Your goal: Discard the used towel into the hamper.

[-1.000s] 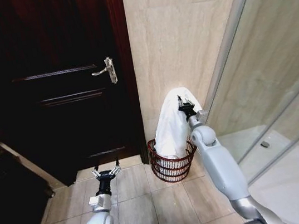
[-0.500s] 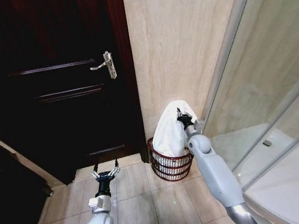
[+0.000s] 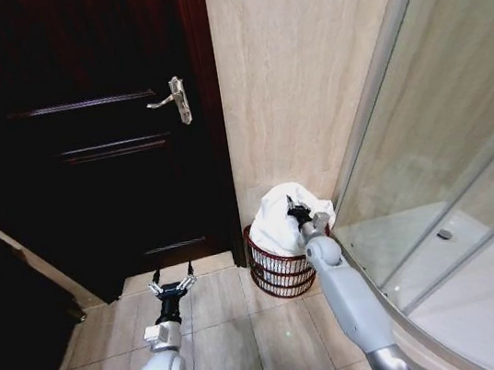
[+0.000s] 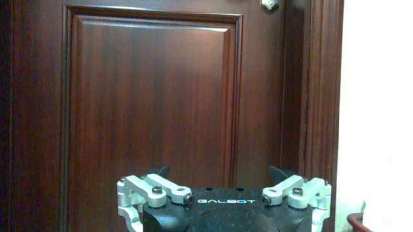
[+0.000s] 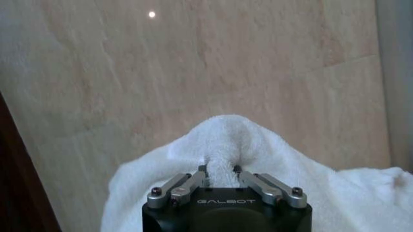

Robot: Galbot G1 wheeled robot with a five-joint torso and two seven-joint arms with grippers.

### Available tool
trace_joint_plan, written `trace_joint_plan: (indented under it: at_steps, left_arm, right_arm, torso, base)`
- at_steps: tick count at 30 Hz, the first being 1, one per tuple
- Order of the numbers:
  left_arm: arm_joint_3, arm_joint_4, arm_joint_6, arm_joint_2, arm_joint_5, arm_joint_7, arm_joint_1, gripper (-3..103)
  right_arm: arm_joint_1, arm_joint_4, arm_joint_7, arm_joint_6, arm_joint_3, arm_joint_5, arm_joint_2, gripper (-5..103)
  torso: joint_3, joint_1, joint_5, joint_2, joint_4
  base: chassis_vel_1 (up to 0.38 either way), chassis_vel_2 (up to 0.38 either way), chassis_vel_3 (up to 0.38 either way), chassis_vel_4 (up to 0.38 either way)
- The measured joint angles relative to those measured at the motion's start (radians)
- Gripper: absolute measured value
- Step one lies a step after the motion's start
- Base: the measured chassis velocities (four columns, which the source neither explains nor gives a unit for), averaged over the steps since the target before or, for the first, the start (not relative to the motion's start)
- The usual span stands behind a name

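There is 1 towel [image 3: 280, 220], white and bunched, and 1 hamper [image 3: 277, 271], a red-brown wire basket standing on the floor against the wall. There are 2 grippers: the right gripper [image 3: 295, 210] pinches a fold of the towel over the hamper, and the left gripper [image 3: 173, 285] hangs spread with nothing in it. There is 1 dark wooden door [image 3: 91, 134] with 1 handle [image 3: 173, 100].

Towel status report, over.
Right gripper shut on towel, low over hamper. Left gripper open, idle by door. Towel bunched in hamper mouth. Nothing in the way.
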Motion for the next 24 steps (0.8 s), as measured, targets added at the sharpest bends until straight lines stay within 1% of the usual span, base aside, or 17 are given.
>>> trace_joint_plan:
  at_steps: [6, 11, 15, 16, 19, 24]
  left_arm:
    - [0.007, -0.008, 0.003, -0.017, 0.012, -0.003, 0.005, 100]
    - [0.009, -0.008, -0.007, -0.021, 0.012, -0.003, 0.003, 100]
    - [0.009, -0.015, -0.007, -0.015, 0.010, -0.005, 0.002, 100]
    - [0.009, -0.015, -0.007, -0.015, 0.010, -0.005, 0.002, 100]
    - [0.009, -0.016, -0.007, -0.011, 0.006, -0.005, 0.000, 100]
    - [0.010, -0.017, -0.007, -0.011, 0.002, -0.005, 0.000, 100]
  right_arm:
    - [-0.033, 0.009, -0.014, 0.007, 0.013, -0.010, -0.011, 12]
    - [-0.049, 0.027, -0.014, -0.005, 0.014, -0.010, -0.020, 12]
    - [-0.074, 0.057, -0.015, -0.063, 0.025, -0.009, -0.032, 12]
    - [-0.074, 0.057, -0.015, -0.063, 0.025, -0.009, -0.032, 12]
    - [-0.093, 0.079, -0.011, -0.095, 0.028, -0.009, -0.043, 12]
    - [-0.103, 0.077, 0.002, -0.119, 0.034, -0.009, -0.041, 12]
  torso:
    - [-0.017, -0.010, 0.0000, -0.026, -0.0002]
    - [-0.021, -0.015, 0.0001, -0.037, 0.0001]
    - [-0.022, -0.017, 0.0002, -0.039, 0.0001]
    - [-0.022, -0.017, 0.0002, -0.039, 0.0001]
    - [-0.021, -0.017, 0.0002, -0.038, 0.0000]
    - [-0.020, -0.016, 0.0002, -0.036, 0.0001]
  base:
    - [0.000, 0.000, 0.000, 0.000]
    - [0.000, 0.000, 0.000, 0.000]
    - [0.000, 0.000, 0.000, 0.000]
    - [0.000, 0.000, 0.000, 0.000]
    - [0.000, 0.000, 0.000, 0.000]
    - [0.000, 0.000, 0.000, 0.000]
